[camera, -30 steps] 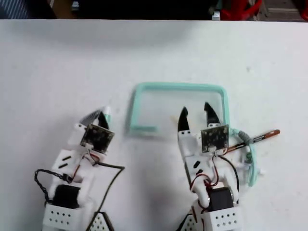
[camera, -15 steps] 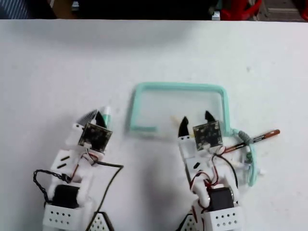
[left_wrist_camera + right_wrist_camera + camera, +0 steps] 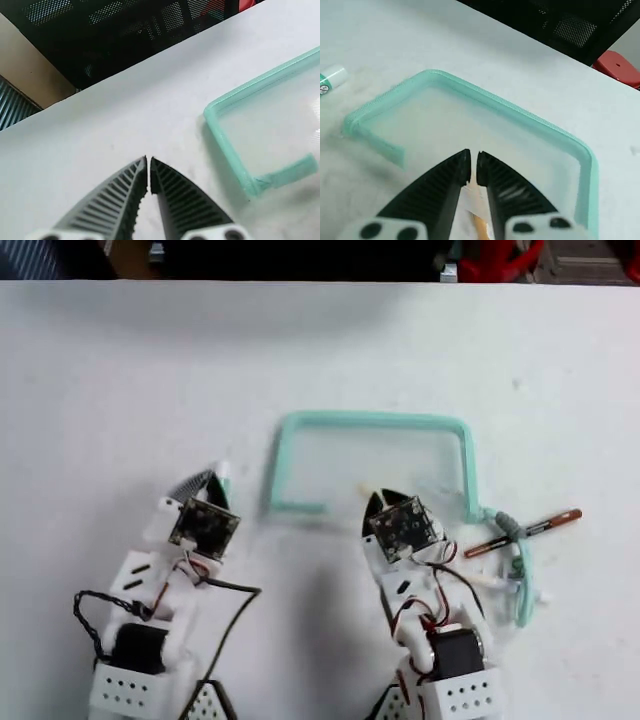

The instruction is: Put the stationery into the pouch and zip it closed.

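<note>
In the high view, the pouch (image 3: 372,420) lay flat at the middle of the table. The right gripper (image 3: 383,502) stood over its near edge. The left gripper (image 3: 212,480) was well to the left of the pouch, with a white and green tube (image 3: 222,474) just beside it. A pen (image 3: 530,528) lay on the table, right of the pouch and outside it.

In the left wrist view, the left gripper (image 3: 148,162) had its fingers pressed together with nothing between them. The left corner of the pouch (image 3: 225,145) was near.

In the right wrist view, the right gripper (image 3: 472,155) was clenched almost fully over the clear pouch (image 3: 520,112). A pale yellowish stick (image 3: 479,226) showed under the fingers. I could not tell whether they pinched it, pinched the film, or touched nothing. The tube (image 3: 331,79) lay far to the left.

I judged most of the task was not yet done. If the fingers held the film, a pull could drag the light pouch away or press its opening flat. The round pen could also roll when touched.
</note>
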You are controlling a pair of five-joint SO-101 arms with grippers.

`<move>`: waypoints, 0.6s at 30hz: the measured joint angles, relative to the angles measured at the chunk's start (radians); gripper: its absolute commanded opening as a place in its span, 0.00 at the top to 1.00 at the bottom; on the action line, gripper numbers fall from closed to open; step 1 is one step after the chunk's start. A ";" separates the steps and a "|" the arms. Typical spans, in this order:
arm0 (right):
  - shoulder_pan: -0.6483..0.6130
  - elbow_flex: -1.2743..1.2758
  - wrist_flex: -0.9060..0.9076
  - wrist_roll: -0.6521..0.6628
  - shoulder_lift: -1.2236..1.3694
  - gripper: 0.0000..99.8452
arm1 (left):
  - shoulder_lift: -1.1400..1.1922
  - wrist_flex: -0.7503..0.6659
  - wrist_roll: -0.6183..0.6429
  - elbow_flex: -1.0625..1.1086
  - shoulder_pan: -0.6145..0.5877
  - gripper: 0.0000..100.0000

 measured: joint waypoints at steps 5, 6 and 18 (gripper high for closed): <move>0.000 0.000 0.000 0.000 0.000 0.74 | 0.000 0.008 0.000 0.000 0.000 0.89; 0.000 0.000 0.000 0.000 0.000 0.77 | 0.000 0.021 0.000 0.000 0.000 0.89; -0.002 0.000 0.000 0.009 0.000 0.84 | 0.000 0.060 0.000 0.000 -0.003 0.96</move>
